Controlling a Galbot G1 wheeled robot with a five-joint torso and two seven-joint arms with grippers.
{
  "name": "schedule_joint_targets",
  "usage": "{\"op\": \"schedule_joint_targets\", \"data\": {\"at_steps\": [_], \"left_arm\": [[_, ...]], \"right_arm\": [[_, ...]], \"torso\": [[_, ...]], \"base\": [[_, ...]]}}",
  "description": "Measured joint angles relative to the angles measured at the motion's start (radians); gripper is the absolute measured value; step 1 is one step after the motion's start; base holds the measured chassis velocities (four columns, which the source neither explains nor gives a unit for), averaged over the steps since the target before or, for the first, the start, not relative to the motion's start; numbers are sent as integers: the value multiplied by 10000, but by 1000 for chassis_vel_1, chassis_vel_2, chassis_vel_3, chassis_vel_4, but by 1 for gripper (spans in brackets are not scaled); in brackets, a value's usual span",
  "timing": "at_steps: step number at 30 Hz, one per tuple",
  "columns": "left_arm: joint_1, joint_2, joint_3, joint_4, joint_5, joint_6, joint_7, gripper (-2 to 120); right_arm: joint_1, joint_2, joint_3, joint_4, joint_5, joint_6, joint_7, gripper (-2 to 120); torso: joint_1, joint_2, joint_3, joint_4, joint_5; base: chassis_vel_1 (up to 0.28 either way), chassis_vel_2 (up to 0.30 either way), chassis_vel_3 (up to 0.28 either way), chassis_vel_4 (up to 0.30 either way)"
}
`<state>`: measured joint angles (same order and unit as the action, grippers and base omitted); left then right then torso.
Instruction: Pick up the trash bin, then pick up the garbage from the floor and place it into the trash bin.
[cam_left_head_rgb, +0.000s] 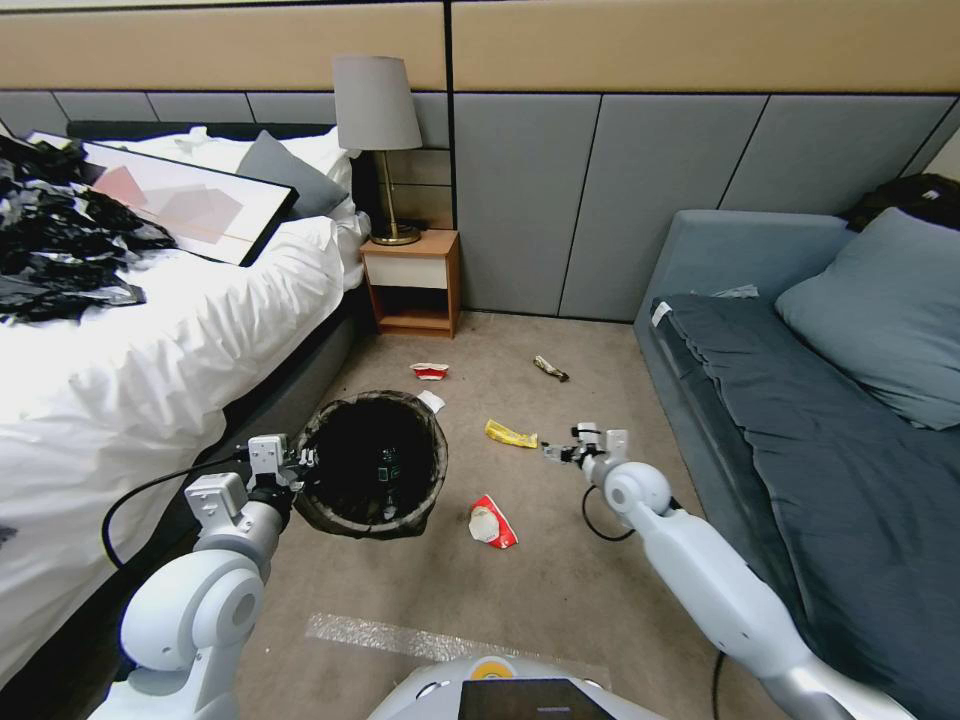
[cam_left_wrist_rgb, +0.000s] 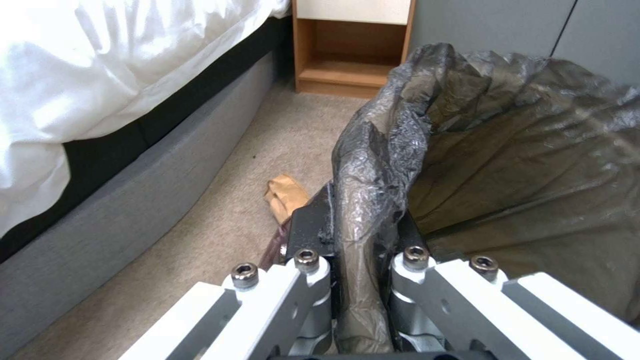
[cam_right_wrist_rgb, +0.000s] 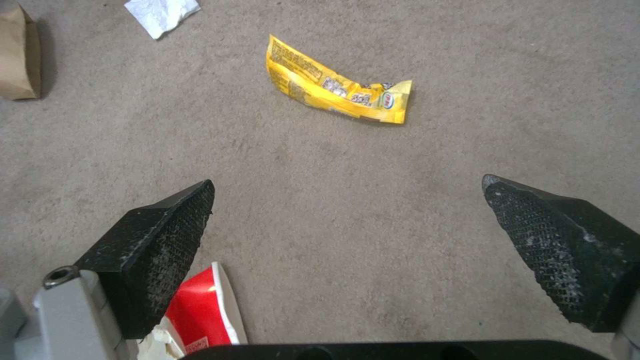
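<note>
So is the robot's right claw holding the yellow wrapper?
No, the right claw is open and empty, with bare carpet between its fingers, and the yellow wrapper lies on the floor ahead of it.

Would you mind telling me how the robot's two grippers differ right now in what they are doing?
The left gripper is shut on the bag-lined rim of the trash bin, beside the bed; the right gripper is open and holds nothing. The left one sits at the bin's edge, while the right one hangs over bare carpet, short of the yellow wrapper and near a red-and-white wrapper. Both have dark fingers.
</note>
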<state>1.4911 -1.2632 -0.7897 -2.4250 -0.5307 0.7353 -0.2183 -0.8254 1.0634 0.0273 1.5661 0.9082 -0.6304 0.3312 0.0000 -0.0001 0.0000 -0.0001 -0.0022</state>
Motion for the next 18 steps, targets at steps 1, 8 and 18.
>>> {"op": "schedule_joint_targets", "data": {"at_steps": [1, 8, 18], "left_arm": [[0, 0, 0, 0, 0, 0, 0, 5], [8, -12, 1, 18, 3, 0, 10, 5], [29, -50, 6, 43, 18, 0, 22, 5]], "right_arm": [[0, 0, 0, 0, 0, 0, 0, 100], [419, 972, -1129, -1560, 83, -212, -212, 100], [1005, 2107, -2614, -3332, -279, -53, -553, 100]], "torso": [[0, 0, 0, 0, 0], [1, -1, 3, 11, 33], [1, 0, 2, 2, 46]], "base": [[0, 0, 0, 0], [0, 0, 0, 0], [0, 0, 0, 0]]}}
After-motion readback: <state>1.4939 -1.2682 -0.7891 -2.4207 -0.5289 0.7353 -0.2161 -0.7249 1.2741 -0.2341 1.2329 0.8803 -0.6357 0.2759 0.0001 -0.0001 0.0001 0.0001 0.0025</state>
